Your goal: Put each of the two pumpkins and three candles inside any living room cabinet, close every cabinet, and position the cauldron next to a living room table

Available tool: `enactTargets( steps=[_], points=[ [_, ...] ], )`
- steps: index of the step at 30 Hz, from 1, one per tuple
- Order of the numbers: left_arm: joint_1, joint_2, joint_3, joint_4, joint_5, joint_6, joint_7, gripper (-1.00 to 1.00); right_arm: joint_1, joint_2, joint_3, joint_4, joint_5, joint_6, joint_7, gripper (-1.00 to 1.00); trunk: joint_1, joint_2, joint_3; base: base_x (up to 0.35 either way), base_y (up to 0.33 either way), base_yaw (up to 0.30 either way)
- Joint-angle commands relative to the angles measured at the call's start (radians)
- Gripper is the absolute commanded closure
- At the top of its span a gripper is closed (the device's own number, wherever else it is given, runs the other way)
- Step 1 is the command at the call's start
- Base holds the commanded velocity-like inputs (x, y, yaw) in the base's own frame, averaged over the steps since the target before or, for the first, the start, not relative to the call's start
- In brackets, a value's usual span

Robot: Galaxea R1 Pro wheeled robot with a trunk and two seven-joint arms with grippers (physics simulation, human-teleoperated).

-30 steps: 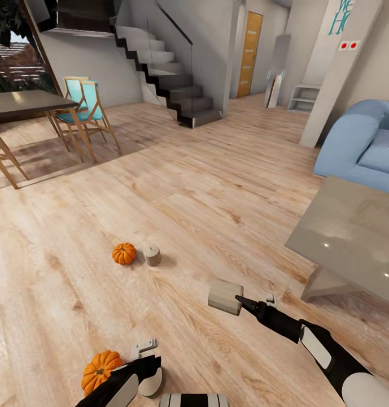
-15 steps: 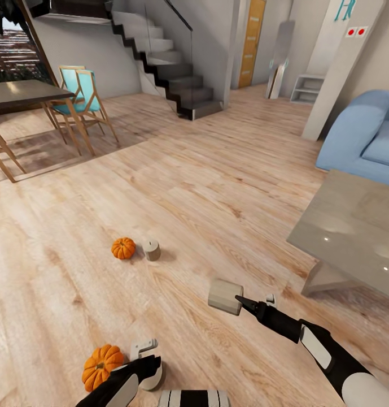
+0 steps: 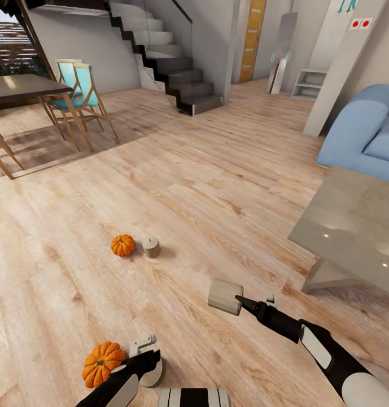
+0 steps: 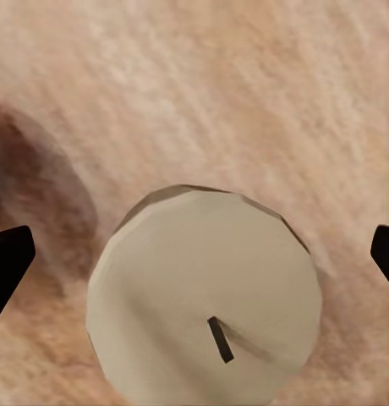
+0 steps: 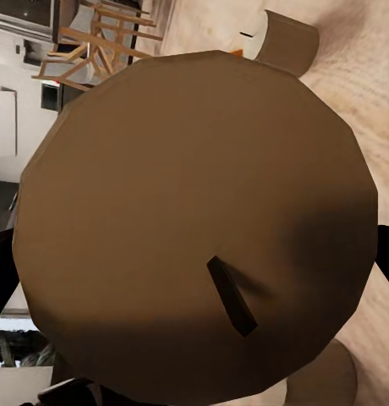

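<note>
From the head view the whole room has slid a little upward compared with a second ago, stairs and dining table sitting higher in the picture, so the camera has tipped or the base has rolled; the things on the floor have not moved among themselves. The right gripper (image 3: 240, 302) still carries a candle (image 3: 225, 297) out in front, held above the floor just left of the table (image 3: 352, 223). Farther off and to the left, a pumpkin (image 3: 123, 245) and a second candle (image 3: 152, 247) stand on the boards just beside each other. Near the robot's left side another pumpkin (image 3: 102, 363) rests on the floor, and the left gripper (image 3: 144, 353) hangs right next to it, over a third candle (image 3: 153, 374). In the left wrist view that candle (image 4: 203, 300) stands upright, wick up, between the dark fingertips (image 4: 8, 258), which are spread wide and do not touch it. In the right wrist view the carried candle (image 5: 199, 224) looms close, wick toward the lens; dark fingertips (image 5: 387, 258) sit at its edges, so the pincer is clamped on it. My guess: the left arm is lining up a grasp, with no cabinet in sight yet.
</note>
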Motion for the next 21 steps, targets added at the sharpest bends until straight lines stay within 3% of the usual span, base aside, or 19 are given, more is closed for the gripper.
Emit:
enactTargets(
  steps=[1, 13, 21],
  points=[
    [-0.001, 0.002, -0.008, -0.003, 0.006, 0.001, 0.009, -1.00, -0.001, -0.001, 0.005, 0.000, -0.015, 0.014, 0.004, 1.00, 0.000, 0.000, -0.001, 0.000, 0.000, 0.000],
    [-0.001, 0.002, -0.019, -0.003, 0.005, -0.001, 0.009, -1.00, -0.001, -0.002, 0.005, -0.001, -0.014, 0.005, 0.006, 1.00, 0.005, -0.003, -0.043, 0.000, 0.000, 0.000],
    [-0.001, 0.000, -0.020, -0.003, -0.001, -0.020, 0.009, -1.00, -0.001, -0.006, 0.005, -0.001, -0.013, 0.005, 0.009, 1.00, 0.005, -0.003, -0.043, 0.000, 0.000, 0.000]
  ],
)
